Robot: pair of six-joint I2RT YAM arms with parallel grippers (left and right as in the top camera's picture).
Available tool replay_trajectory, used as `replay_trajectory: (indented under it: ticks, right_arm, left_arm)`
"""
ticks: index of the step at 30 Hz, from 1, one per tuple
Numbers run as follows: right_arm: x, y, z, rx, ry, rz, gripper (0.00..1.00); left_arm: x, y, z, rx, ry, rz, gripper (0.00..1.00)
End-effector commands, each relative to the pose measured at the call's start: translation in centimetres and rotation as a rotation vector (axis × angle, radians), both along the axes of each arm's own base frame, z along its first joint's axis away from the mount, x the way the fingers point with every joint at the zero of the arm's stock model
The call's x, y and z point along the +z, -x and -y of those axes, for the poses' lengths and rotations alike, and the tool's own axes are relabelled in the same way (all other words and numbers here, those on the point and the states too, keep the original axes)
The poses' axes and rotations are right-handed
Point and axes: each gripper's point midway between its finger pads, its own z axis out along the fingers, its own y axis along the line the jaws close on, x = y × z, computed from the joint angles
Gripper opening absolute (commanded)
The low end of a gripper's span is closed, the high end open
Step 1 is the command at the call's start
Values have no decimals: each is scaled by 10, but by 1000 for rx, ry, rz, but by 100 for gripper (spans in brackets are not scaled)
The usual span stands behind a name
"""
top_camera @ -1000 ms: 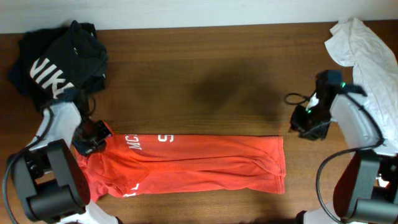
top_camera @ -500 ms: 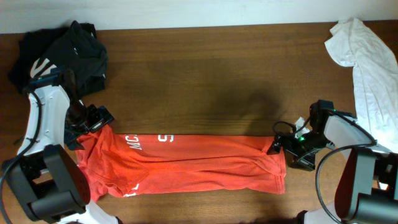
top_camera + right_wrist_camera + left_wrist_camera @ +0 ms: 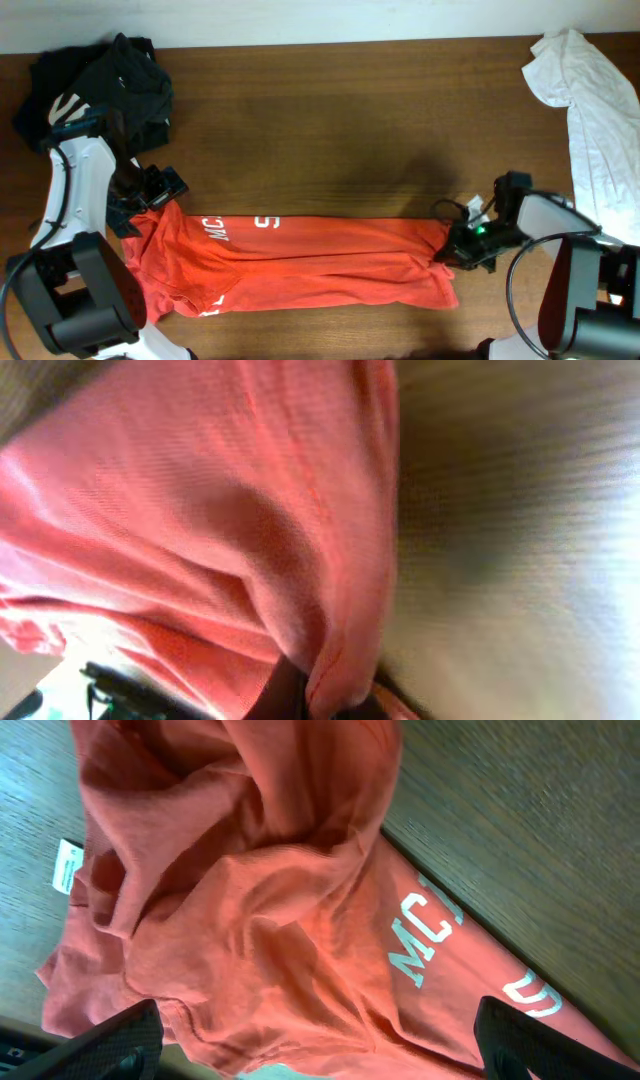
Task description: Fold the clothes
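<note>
The clothes are a red-orange T-shirt (image 3: 300, 262) folded into a long band across the front of the table, white lettering (image 3: 218, 229) facing up near its left end. My left gripper (image 3: 141, 199) hovers over that rumpled left end, jaws wide open. In the left wrist view, the left gripper (image 3: 320, 1060) has its fingertips (image 3: 110, 1042) spread either side of the bunched T-shirt (image 3: 250, 920), with nothing held. My right gripper (image 3: 449, 249) sits at the shirt's right end, shut on the edge. The right wrist view shows the T-shirt's fold (image 3: 330, 660) pinched in the right gripper (image 3: 322, 700).
A black garment with white print (image 3: 100, 85) lies heaped at the back left, close behind my left arm. A white garment (image 3: 592, 110) drapes along the back right edge. The brown wooden table (image 3: 330, 130) stretches between them.
My left gripper has opened, let go of the shirt's left end and drawn back a little. My right gripper came forward and down to the right end and shut on the fabric.
</note>
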Motion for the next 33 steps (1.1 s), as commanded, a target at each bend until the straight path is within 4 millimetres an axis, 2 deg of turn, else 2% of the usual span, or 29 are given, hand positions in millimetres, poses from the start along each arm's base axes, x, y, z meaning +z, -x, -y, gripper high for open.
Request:
replay_trajectory:
  ticks: [1,2,3,6,8,9,10,11,12,13,14,16,18,22,24,25,29,31,33]
  right_arm:
    - [40,-46,60,-55,237,50,4]
    - [52,-55,69,-42,250,83,4]
    - [56,-56,71,-25,251,96,4]
    - [54,-53,71,-30,248,84,4]
    - [62,-53,85,-99,276,64,4]
    - [69,-51,94,-129,310,48,4]
    - [85,-48,105,-174,365,24,4]
    - [97,-45,108,-188,391,12,4]
    - [119,-44,104,-164,440,36,4]
    - [126,-45,98,-150,458,60,4]
    - [132,-47,86,-106,474,90,4]
    - [131,-50,57,-31,488,98,4]
    - [126,-49,27,38,516,96,4]
    - [112,-46,-50,133,504,151,4]
    - [108,-44,-74,138,491,177,4]
    - [102,-42,-92,134,473,194,4]
    - [82,-38,-134,141,417,229,4]
    - [76,-44,-171,183,312,272,4]
    - [71,-43,-188,209,294,286,28]
  left_arm:
    - [2,-3,5,-26,11,17,99]
    - [2,-4,6,-28,11,17,99]
    - [2,-4,5,-28,11,17,99]
    - [2,-4,6,-28,10,19,99]
    - [2,-3,4,-30,2,14,99]
    - [2,-2,1,-31,-15,8,99]
    - [2,-2,0,-32,-24,6,99]
    - [2,-3,-1,-32,-26,11,99]
    - [1,-5,-1,-32,-28,22,99]
    - [1,-7,-1,-32,-29,27,99]
    - [0,-8,-2,-32,-30,31,99]
    - [-5,-5,0,-31,-24,21,99]
    - [-7,-2,0,-31,-22,12,99]
    - [-7,-2,0,-31,-22,11,99]
    - [-7,-1,0,-31,-22,10,99]
    - [-7,-1,0,-32,-22,10,99]
    - [-7,-1,0,-31,-21,10,99]
    - [-7,-1,0,-32,-21,10,99]
    - [-7,0,1,-32,-20,5,99]
